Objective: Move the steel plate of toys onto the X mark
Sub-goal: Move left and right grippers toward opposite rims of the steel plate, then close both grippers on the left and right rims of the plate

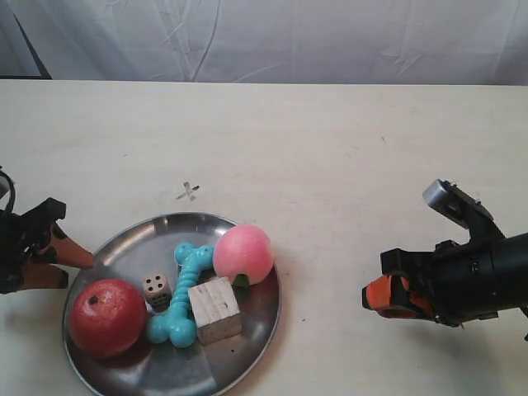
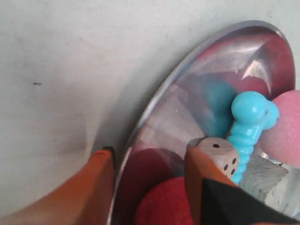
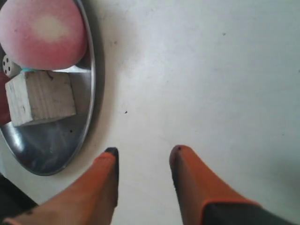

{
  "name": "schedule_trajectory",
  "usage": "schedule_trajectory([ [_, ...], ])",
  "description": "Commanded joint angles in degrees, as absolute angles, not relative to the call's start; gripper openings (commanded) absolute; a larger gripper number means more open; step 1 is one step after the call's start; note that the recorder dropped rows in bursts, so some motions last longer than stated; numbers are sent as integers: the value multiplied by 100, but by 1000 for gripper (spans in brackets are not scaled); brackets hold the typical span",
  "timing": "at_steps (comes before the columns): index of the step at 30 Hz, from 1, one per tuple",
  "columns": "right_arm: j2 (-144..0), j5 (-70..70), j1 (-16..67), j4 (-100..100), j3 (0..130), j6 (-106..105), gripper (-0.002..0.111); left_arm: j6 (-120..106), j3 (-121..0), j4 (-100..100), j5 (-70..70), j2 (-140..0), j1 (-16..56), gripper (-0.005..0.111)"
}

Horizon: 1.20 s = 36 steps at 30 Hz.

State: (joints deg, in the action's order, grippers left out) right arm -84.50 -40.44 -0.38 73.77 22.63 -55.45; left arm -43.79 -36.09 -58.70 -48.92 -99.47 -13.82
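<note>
Clearly, the steel plate [image 1: 140,239] is being shown at the lower left of the exterior view, lying flat on the pale worktop [image 1: 346,140]. It is carrying five toys: a red ball [image 1: 107,316], a pink peach [image 1: 243,254], a turquoise bone [image 1: 177,297], a wooden cube [image 1: 214,309] and a small die [image 1: 157,289]. The X mark [image 1: 189,191] is being seen just above the plate's upper rim, near it but apart, on bare worktop.

The plate is being judged stiff, smooth and fairly light, though weight is being added by the loose toys. These are likely to roll or slide if the dish is tilted or jerked, so a low drag across the worktop is being judged safer than a lift. The thin rim is being taken as the only place to take hold, and polished metal may slip between the pads.

At the left edge of the frame, the left tool [image 1: 77,271] is being held released, its orange fingers [image 2: 93,187] apart. In the left wrist view the rim is being straddled. One finger is standing outside over the worktop and the other inside the dish beside the die and the red ball, with nothing clenched yet. At the right of the exterior view, the right tool [image 1: 375,299] is likewise being held released over bare worktop, off the plate's peach-and-cube side and not touching it.
</note>
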Motion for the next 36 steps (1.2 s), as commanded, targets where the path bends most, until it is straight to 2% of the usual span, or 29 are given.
schedule_trajectory([
  [1, -8639, -4006, 89, 7389, 2283, -5610, 40, -4128, -3676, -5371, -4939, -9965, -1413, 46],
  [8, -9396, -3403, 1000, 7824, 2443, -5610, 40, -3554, -3676, -4903, -4768, -9965, -1413, 46],
  [16, -10308, -3379, 1663, 8220, 3323, -5610, 40, -3564, -3676, -4946, -4827, -9965, -1413, 46],
  [25, -11013, -3447, 2115, 8553, 3984, -5610, 40, -3576, -3676, -4902, -4737, -9966, -1150, 46],
  [36, -11295, -3542, 2344, 8589, 4107, -5610, 40, -3576, -3676, -4875, -4504, -9966, -1057, 46],
])
